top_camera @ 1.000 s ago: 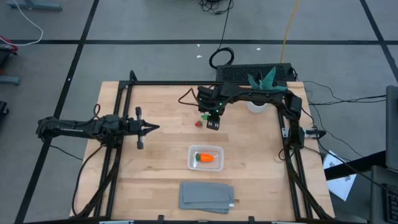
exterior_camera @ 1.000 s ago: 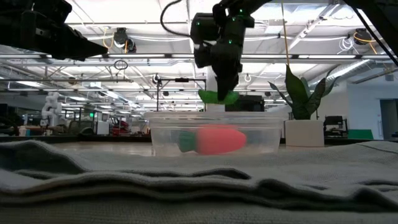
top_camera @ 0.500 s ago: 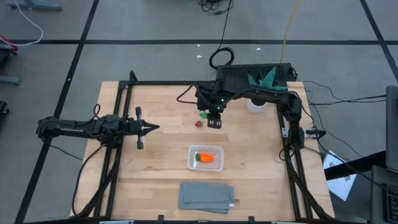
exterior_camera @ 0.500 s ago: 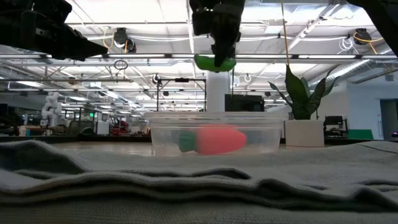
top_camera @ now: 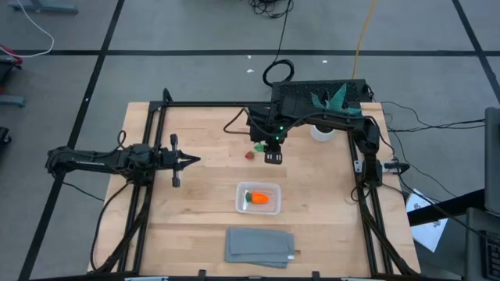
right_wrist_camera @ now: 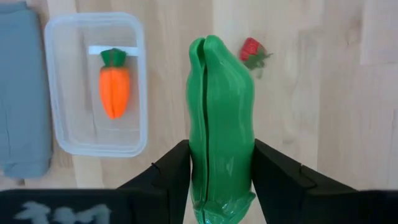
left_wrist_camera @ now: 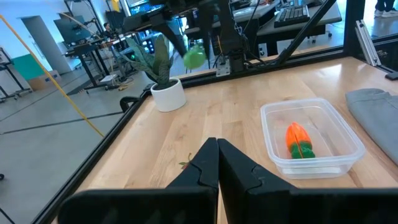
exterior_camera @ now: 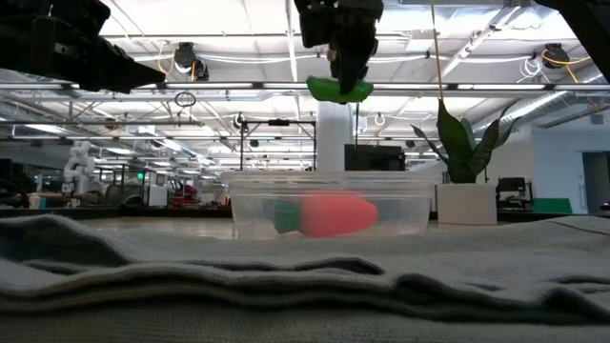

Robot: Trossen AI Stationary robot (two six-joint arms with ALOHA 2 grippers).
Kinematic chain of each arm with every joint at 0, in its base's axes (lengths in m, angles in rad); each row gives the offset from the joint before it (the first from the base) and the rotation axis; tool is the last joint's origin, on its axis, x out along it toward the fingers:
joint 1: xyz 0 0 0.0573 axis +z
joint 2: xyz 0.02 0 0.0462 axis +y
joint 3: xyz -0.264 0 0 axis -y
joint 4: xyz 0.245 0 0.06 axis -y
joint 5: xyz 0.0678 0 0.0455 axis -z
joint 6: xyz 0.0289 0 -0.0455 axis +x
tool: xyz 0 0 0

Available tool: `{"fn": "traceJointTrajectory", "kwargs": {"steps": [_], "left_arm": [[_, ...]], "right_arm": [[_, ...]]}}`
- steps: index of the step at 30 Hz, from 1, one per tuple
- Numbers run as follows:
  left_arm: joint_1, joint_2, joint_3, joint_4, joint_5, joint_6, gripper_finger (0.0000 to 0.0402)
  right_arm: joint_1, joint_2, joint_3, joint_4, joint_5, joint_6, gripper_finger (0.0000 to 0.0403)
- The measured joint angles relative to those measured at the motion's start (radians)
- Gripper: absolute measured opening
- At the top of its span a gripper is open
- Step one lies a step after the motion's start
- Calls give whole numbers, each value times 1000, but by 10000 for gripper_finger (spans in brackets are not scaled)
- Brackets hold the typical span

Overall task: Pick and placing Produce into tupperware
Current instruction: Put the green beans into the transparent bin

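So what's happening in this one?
The right gripper is shut on the green produce piece and holds it in the air above the table, short of the clear tupperware. The orange carrot already lies inside the container. The small red piece sits on the wood. The left gripper waits shut at the table's left side.

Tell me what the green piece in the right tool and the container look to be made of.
Green piece: looks like glossy moulded plastic; it shows shiny highlights and a seam running down its length. Held off the table in the right tool.
Container: seemingly thin clear plastic, slightly frosted; the wood and the orange carrot show through it.
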Motion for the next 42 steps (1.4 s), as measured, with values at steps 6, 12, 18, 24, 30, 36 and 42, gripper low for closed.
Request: {"fn": "traceJointTrajectory", "kwargs": {"steps": [6, 12, 18, 24, 30, 36, 42], "left_arm": [[0, 0, 0, 0, 0, -4, 1], [0, 0, 0, 0, 0, -20, 1], [0, 0, 0, 0, 0, -27, 1], [0, 0, 0, 0, 0, -27, 1], [0, 0, 0, 0, 0, -27, 1], [0, 0, 0, 0, 0, -27, 1], [0, 0, 0, 0, 0, -29, 1]], "right_arm": [[78, 0, -14, 26, -1, -5, 144], [148, 0, -51, 83, -8, 9, 144], [205, 0, -148, 179, -53, 32, 144], [248, 0, -282, 266, -52, 37, 144], [276, 0, -380, 361, -52, 65, 144], [310, 0, -414, 394, -53, 58, 144], [364, 0, -415, 428, -53, 31, 144]]}}
